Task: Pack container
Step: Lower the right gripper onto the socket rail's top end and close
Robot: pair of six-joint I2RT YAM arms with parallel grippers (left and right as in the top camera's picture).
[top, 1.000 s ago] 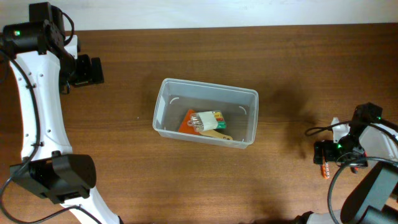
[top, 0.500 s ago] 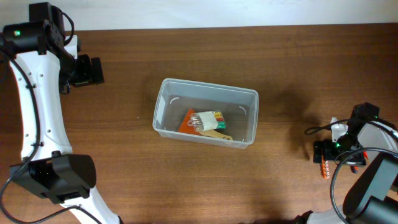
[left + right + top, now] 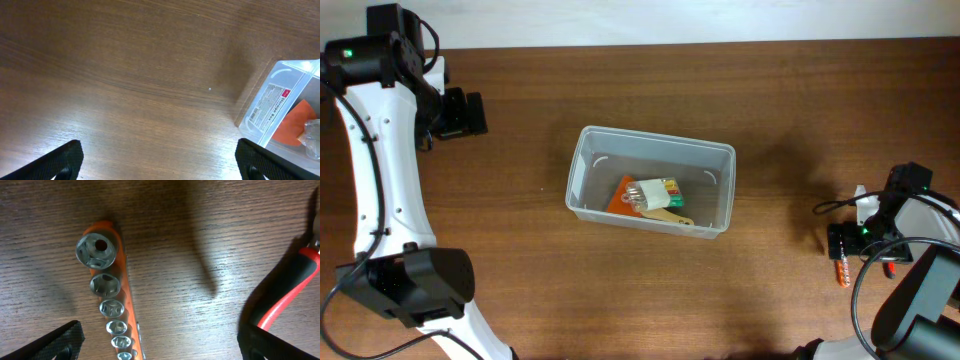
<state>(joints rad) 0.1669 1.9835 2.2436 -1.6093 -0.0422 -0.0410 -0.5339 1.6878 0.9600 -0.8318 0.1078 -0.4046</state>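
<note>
The container, a clear shallow bin, sits mid-table and holds an orange card, a white and green pack and a wooden piece. Its near corner shows at the right of the left wrist view. My left gripper hangs open over bare wood at the far left, well away from the bin; in its own view my left gripper has nothing between the fingers. My right gripper stands open low over an orange rail of sockets. In the right wrist view the rail lies between the fingers of my right gripper, nearer the left one.
A tool with a red and black handle lies just right of the socket rail, by my right finger. The orange rail's end pokes out below the right gripper near the table's right edge. Brown wood spreads between the bin and both arms.
My right gripper has shifted very slightly to the right over the socket rail. The left arm and the bin have not moved.
</note>
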